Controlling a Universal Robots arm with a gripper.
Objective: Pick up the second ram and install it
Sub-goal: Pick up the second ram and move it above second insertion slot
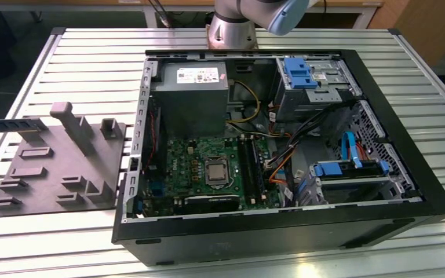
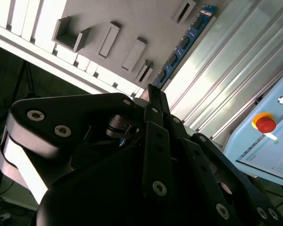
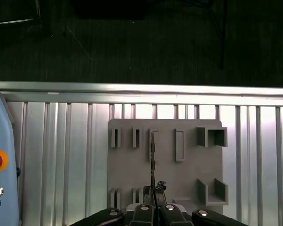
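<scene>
Blue and thin, the second ram (image 2: 184, 42) is held at its near end by the pincer (image 2: 152, 92), whose fingers are shut tight on it. In the first wrist view the second ram is seen edge-on as a thin line, reaching out from the pincer over the grey tray (image 3: 132, 169). It is lifted clear of the tray.

In the exterior view the tray is laid on the metal desk (image 1: 91, 58), just beside the open computer (image 1: 284, 231), on the exterior view's left. Inside the computer a green board (image 1: 195, 159) is seen, with long black slots (image 1: 251, 165) set in it.

So the picking-up part is judged to be done — the grip is made. The putting-in part is not yet done: the second ram is over the tray, well apart from the slots, so the carrying across and the pushing in are left.
</scene>
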